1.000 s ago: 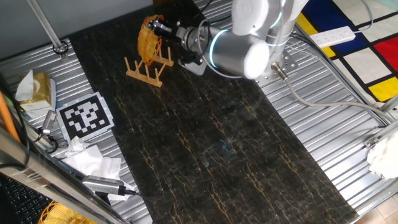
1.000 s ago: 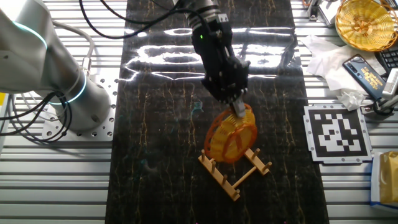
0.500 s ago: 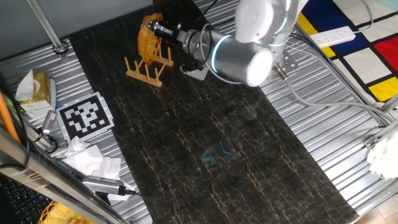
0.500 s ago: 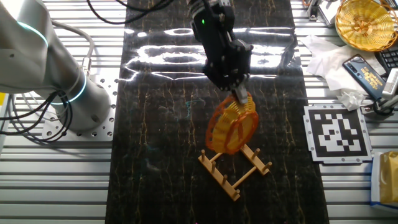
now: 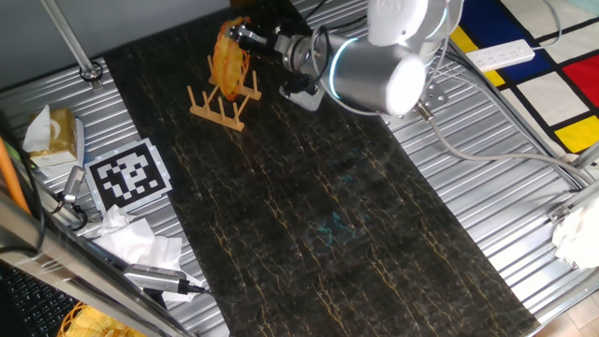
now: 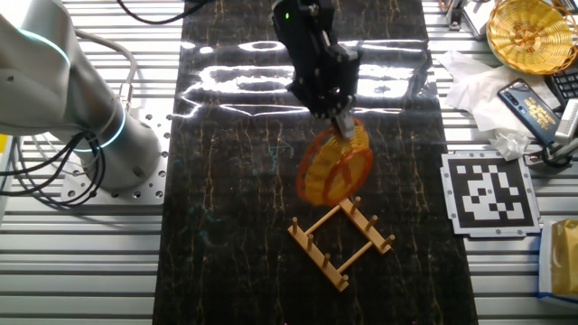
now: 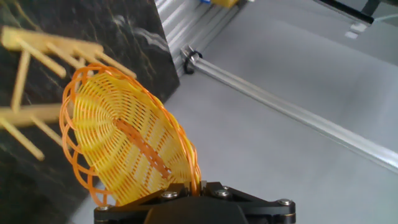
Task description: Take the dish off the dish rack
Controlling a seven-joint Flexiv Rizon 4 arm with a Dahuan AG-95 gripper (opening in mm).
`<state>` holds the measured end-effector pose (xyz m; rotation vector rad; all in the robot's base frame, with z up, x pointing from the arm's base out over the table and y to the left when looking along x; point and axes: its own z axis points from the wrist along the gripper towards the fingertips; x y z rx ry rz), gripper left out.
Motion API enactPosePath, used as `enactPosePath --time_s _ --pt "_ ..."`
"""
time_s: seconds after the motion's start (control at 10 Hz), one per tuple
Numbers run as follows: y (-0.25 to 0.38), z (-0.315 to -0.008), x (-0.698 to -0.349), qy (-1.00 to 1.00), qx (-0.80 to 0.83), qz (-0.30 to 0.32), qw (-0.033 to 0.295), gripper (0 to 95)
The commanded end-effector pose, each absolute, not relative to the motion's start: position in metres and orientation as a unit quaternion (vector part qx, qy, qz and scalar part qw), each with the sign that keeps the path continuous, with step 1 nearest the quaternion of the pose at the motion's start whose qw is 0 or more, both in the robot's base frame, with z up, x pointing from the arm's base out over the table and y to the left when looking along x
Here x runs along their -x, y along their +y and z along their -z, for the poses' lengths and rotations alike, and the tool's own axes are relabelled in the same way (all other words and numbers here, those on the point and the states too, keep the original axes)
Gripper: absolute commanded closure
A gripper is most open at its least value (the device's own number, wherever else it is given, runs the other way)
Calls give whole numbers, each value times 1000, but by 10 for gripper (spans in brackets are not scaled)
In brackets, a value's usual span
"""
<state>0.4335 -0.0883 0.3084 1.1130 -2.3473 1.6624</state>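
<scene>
The dish (image 6: 335,167) is an oval yellow-orange woven wicker piece with a darker centre stripe. It hangs on edge in the air, lifted clear above the dish rack (image 6: 341,242), a small light-brown wooden rack with upright pegs. My gripper (image 6: 344,127) is shut on the dish's upper rim. In one fixed view the dish (image 5: 227,62) is above the rack (image 5: 223,101) with the gripper (image 5: 245,39) at its rim. In the hand view the dish (image 7: 127,146) fills the left, its rim pinched in the gripper (image 7: 197,185), with the rack (image 7: 37,81) behind.
A black marbled mat (image 6: 262,108) covers the table's middle. A marker tag (image 6: 489,192), crumpled tissue (image 6: 479,86) and a second wicker basket (image 6: 531,34) lie at one side. A metal rail (image 7: 280,106) runs past the mat's edge. The arm's base (image 6: 86,117) stands on the other side.
The gripper has risen with the dish held in it. The dish has come up out of the rack's pegs and now hangs above the rack. The rack has stayed in place.
</scene>
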Motion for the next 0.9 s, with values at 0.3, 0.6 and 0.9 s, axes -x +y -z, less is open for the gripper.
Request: enactPosePath --time_s 0.3,0.6,0.9 --pt "-80 -311 -433 -952 -234 -150 -128 950" --pt "-70 -299 -451 -978 -178 -49 -94 950" --pt "-56 -279 -471 -985 -154 41 -67 950"
